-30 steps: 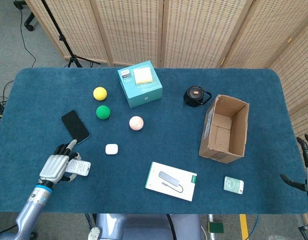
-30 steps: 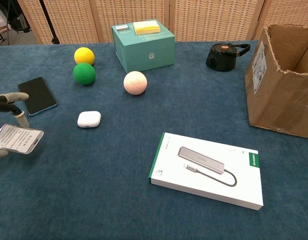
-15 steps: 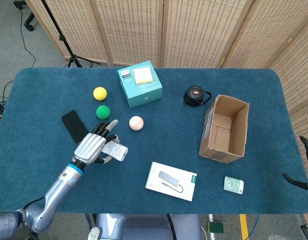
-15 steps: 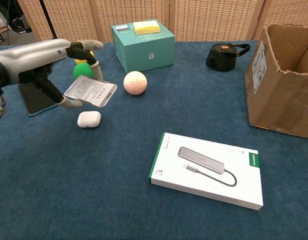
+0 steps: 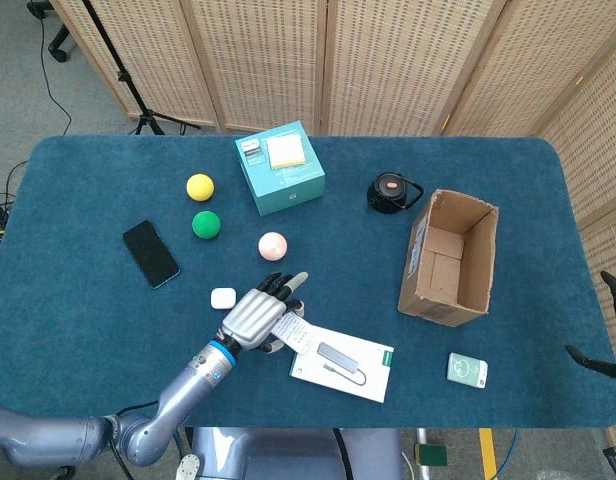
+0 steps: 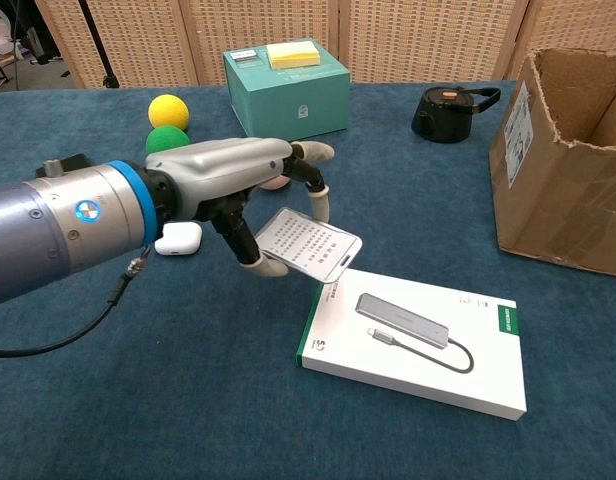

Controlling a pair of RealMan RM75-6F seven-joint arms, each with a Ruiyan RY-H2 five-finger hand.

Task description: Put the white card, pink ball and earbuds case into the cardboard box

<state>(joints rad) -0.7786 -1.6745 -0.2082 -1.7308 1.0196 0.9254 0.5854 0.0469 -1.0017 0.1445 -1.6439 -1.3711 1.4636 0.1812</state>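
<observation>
Non-task items on the dark blue carpeted surface [image 5: 88,320]

Teal square box [image 5: 280,167] w/ yellow sticky-note pad [image 5: 286,152] on top, far centre. Yellow ball [image 5: 199,186] & green ball [image 5: 206,224] near each other, black smartphone [image 5: 151,253] just left of them. Black round kettle [image 5: 393,192] further right. White flat USB-hub box [image 5: 348,364] near front; small pale-green device [image 5: 467,369] front right.

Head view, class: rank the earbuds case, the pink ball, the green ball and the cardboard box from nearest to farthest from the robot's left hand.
Measured from the left hand, which holds the white card:
1. Earbuds case, just to its left.
2. Pink ball, behind it.
3. Green ball, farther back and left.
4. Cardboard box, far off to the right.
</observation>
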